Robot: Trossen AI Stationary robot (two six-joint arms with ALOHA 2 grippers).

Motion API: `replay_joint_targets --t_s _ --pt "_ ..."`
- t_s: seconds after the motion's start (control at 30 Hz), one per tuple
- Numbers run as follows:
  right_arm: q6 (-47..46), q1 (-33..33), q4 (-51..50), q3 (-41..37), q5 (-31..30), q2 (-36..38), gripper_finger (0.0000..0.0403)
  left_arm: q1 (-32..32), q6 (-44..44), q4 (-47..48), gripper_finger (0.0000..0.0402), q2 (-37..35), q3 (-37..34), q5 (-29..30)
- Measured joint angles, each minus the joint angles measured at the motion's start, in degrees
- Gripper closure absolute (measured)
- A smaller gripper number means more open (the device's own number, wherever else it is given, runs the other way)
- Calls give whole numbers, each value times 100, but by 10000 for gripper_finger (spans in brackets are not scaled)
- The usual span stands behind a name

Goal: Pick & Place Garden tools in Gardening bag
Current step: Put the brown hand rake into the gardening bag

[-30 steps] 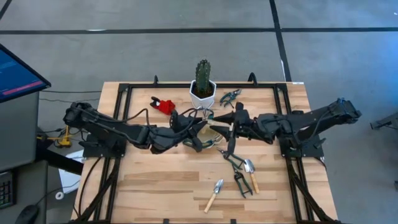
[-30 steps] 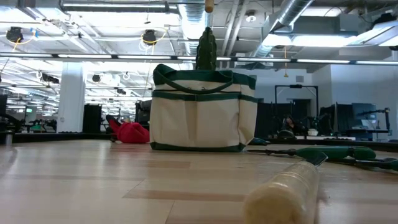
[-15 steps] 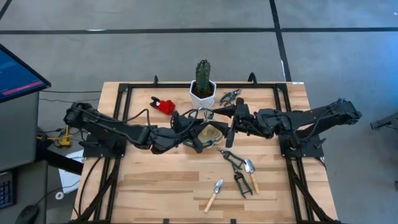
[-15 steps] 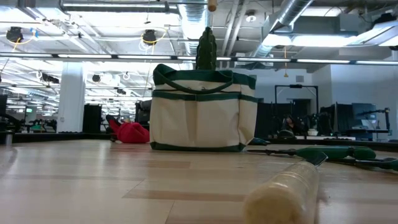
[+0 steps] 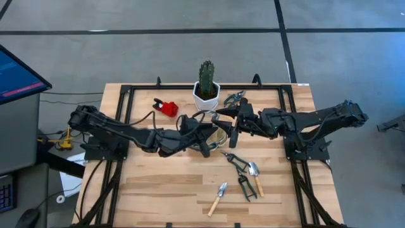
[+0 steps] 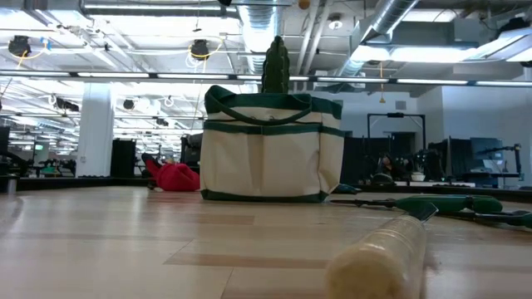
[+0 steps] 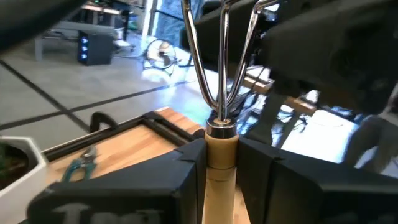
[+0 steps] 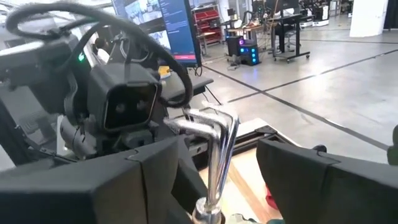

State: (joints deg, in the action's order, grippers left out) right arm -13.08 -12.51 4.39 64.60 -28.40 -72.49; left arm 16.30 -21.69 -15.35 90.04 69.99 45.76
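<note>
Fork sitting stiff, light in left gripper, clamped on wooden handle; right gripper gaping empty around tines.

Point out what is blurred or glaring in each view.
Low view: the pale wooden handle nearest the lens is out of focus, while the gardening bag is sharp and ceiling lights glare. Left wrist view: the fork, held in the left gripper, is sharp against a bright, blurred background. High view: evenly lit.
</note>
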Motion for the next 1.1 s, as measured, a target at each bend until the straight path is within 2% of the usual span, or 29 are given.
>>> replay_joint_targets --t_s 0.2,0.33,0.73,0.97,1.1 --pt "-3 77 -163 -1 0 0 209 -12 36 -43 353 2 1 -11" --pt "-3 127 -164 -1 -1 0 235 -12 72 -62 353 2 0 -40" --pt "-22 176 -119 -1 13 0 388 -41 113 -55 353 4 1 -58" --pt "-22 166 -123 -1 20 0 398 -61 116 -55 351 11 1 -87" --pt "-17 164 -123 -1 15 0 399 -89 -138 -102 331 11 1 -171"
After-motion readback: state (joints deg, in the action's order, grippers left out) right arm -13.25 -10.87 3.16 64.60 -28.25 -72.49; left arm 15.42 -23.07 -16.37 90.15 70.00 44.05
